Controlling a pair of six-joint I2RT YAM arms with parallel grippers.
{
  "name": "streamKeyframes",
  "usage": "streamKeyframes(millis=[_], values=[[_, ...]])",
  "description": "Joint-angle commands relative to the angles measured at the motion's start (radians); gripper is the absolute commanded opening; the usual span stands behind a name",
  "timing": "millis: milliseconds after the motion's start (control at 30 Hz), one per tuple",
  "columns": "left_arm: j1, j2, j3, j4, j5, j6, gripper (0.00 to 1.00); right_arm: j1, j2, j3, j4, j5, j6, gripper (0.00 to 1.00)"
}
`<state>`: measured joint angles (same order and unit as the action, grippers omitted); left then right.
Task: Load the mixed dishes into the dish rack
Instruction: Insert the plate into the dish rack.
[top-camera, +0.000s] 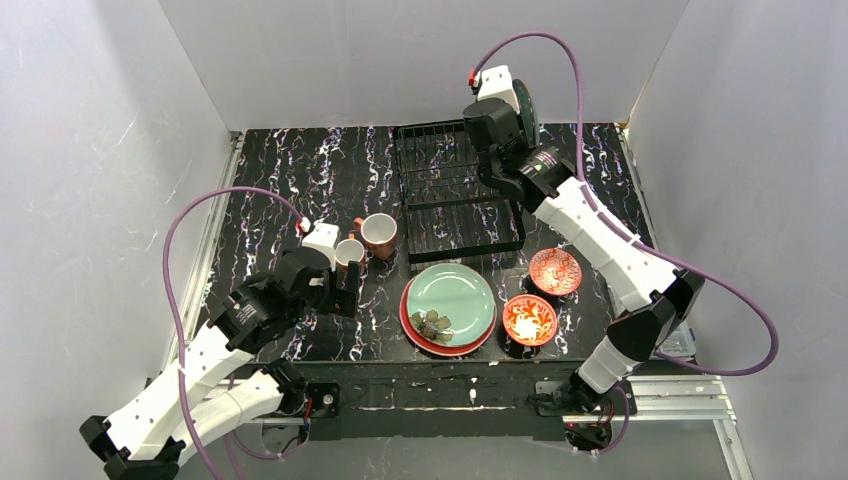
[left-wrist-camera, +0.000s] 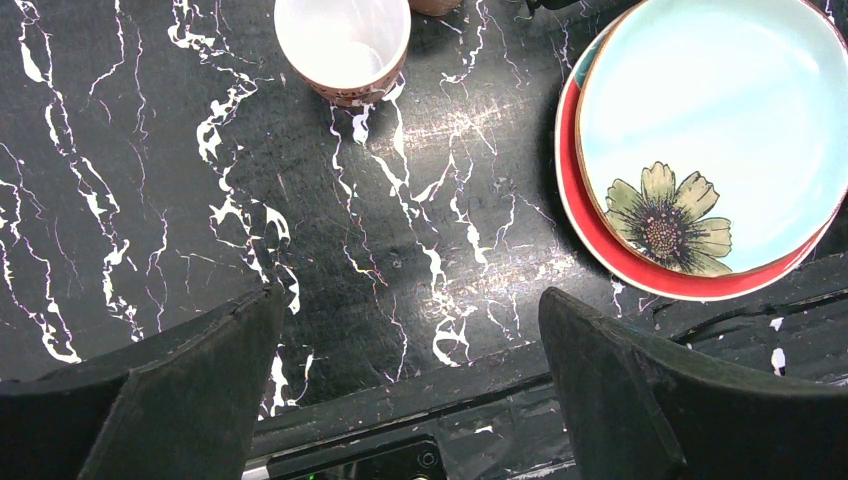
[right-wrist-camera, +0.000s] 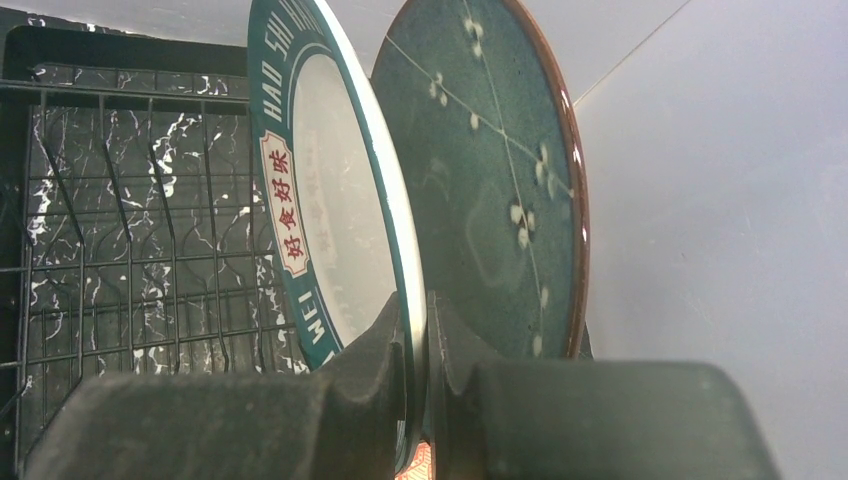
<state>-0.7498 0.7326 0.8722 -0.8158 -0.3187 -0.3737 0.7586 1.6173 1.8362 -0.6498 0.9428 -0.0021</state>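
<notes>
**Student:** What bounded the scene?

**Instructor:** The black, white-veined counter (top-camera: 300, 190). Pale walls closed it in on the left, far and right sides. Its near edge ran just ahead of the arm bases.

**Student:** Where did the dish rack lie?

**Instructor:** The dish rack (top-camera: 462, 203) sat at the far middle-right of the counter. Its front bar was just beside the far rim of the pale green plate (top-camera: 450, 298). That plate lay flat on the red plate (top-camera: 408, 320), whose rim came close to the counter's near edge.

**Student:** And the other plates?

**Instructor:** The white plate (right-wrist-camera: 340, 220), with a lettered teal rim, stood on edge over the rack's far right end. The dark teal plate (right-wrist-camera: 490, 180) stood upright just beside it, toward the right wall. Whether the two touched could not be told.

**Student:** The smaller dishes?

**Instructor:** The far bowl (top-camera: 555, 270) and the near bowl (top-camera: 529, 320) sat between the plate stack and the right arm. The right mug (top-camera: 378, 235) and the left mug (top-camera: 349, 252) stood just beside each other, left of the rack's front corner.

**Student:** How did each claw stand?

**Instructor:** The right claw (right-wrist-camera: 418, 330) pinched the white plate's rim, its fingers nearly together. The left claw (left-wrist-camera: 410, 350) was spread wide and held nothing. It hung over the counter near the near edge, with marbled surface showing between its fingers. The left mug lay beyond it, and the red plate's rim lay to its right.
</notes>
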Motion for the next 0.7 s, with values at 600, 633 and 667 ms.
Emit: streamKeyframes(millis=[600, 633, 667], values=[[0.001, 0.014, -0.003, -0.010, -0.023, 0.011, 0.98, -0.005, 0.090, 0.215, -0.089, 0.003, -0.009, 0.01], [0.000, 0.014, -0.002, -0.010, -0.023, 0.012, 0.98, -0.005, 0.102, 0.233, -0.098, 0.004, -0.022, 0.01], [0.001, 0.014, -0.004, -0.010, -0.023, 0.012, 0.98, -0.006, 0.111, 0.249, -0.103, 0.005, -0.026, 0.01]])
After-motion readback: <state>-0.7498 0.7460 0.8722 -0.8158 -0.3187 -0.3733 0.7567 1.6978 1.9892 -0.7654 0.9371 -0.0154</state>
